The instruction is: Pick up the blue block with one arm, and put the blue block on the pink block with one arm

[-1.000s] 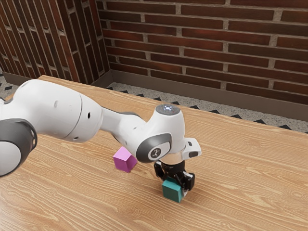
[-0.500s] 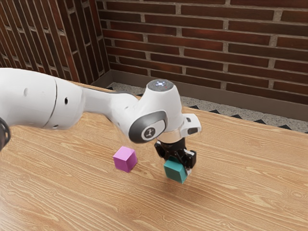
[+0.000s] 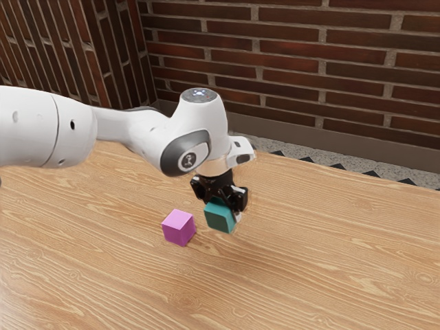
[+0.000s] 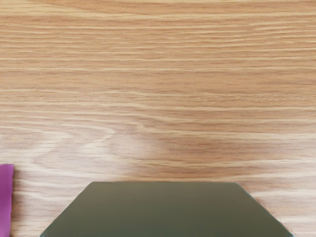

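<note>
Aloft, downward-pointing fingers [image 3: 221, 203] grip the teal block [image 3: 220, 218].

Teal block [image 3: 219, 220], pink block [image 3: 178, 227], blk gripper [image 3: 221, 207], wht arm [image 3: 124, 134], wood-grain table [image 3: 330, 240], red-brick wall [image 3: 309, 55]

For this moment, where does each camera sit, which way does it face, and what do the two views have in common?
Exterior view: at the arm's side, looking across the table toward a brick wall; the white arm enters from the exterior view's left, its hand holding the blue block to the exterior view's right of the pink block.
Wrist view: on the hand, facing down at the tabletop, with the held blue block just under it.
Shared: blue block, pink block, table.
</note>
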